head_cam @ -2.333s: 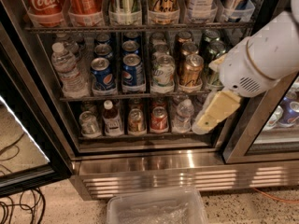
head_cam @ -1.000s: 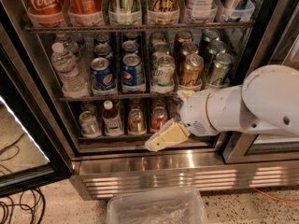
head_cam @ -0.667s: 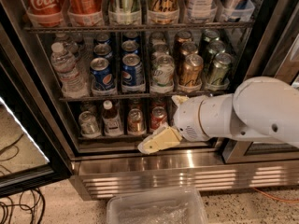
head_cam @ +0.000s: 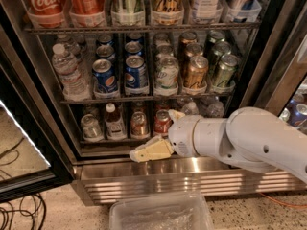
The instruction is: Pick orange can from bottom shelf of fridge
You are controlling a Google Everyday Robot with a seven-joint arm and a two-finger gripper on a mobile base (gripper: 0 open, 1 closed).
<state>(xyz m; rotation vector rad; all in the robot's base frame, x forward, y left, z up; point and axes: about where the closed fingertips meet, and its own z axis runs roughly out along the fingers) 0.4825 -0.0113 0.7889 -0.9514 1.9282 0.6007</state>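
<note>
The orange can (head_cam: 139, 124) stands on the bottom shelf (head_cam: 97, 141) of the fridge (head_cam: 120, 178), with a red can (head_cam: 162, 122) just to its right. The gripper (head_cam: 149, 151) hangs just below and in front of the orange can, apart from it and probably kept low to clear the rack above. It is fully open.

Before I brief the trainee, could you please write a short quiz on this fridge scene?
1. True or false: the gripper is up at the top of the fridge.
2. On the bottom shelf, what stands just right of the orange can? A) red can B) water bottle C) blue can
3. What sits on the floor below the fridge?
Key: 1 false, it is low, before the bottom shelf; 2 A; 3 a clear plastic bin.
</note>
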